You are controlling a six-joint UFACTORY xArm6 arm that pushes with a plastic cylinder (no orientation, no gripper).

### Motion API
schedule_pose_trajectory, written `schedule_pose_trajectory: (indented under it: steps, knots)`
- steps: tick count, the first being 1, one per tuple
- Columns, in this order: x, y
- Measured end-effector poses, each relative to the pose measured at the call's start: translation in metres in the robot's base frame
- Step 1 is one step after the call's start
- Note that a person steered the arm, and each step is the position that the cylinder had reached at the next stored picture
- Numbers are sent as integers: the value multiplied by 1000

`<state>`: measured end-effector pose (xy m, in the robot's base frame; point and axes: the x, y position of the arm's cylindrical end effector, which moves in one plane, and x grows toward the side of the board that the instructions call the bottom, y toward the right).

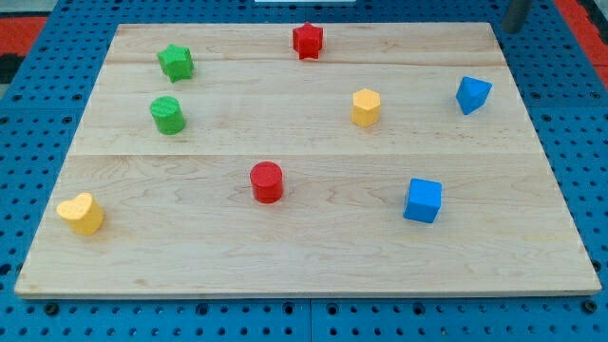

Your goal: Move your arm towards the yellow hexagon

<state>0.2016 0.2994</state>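
Observation:
The yellow hexagon [366, 106] stands on the wooden board [304, 256], right of centre in the upper half. My tip [512, 28] shows at the view's top right corner, just off the board's far right edge. It is well up and to the right of the yellow hexagon and touches no block. The nearest block to it is the blue block [472, 94], below and slightly left of it.
A red star [307, 40] sits at top centre. A green star [176, 62] and a green cylinder [167, 115] are at the left. A red cylinder [267, 181] is near the centre, a blue cube [423, 200] at lower right, a yellow heart [81, 213] at lower left.

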Motion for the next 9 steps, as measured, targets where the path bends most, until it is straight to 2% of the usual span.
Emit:
schedule_pose_trajectory:
  steps: [2,3,4,6,9]
  knots:
    - [-6,-15]
    - [18,-29]
    - [48,-76]
    - [54,-102]
    - [62,-106]
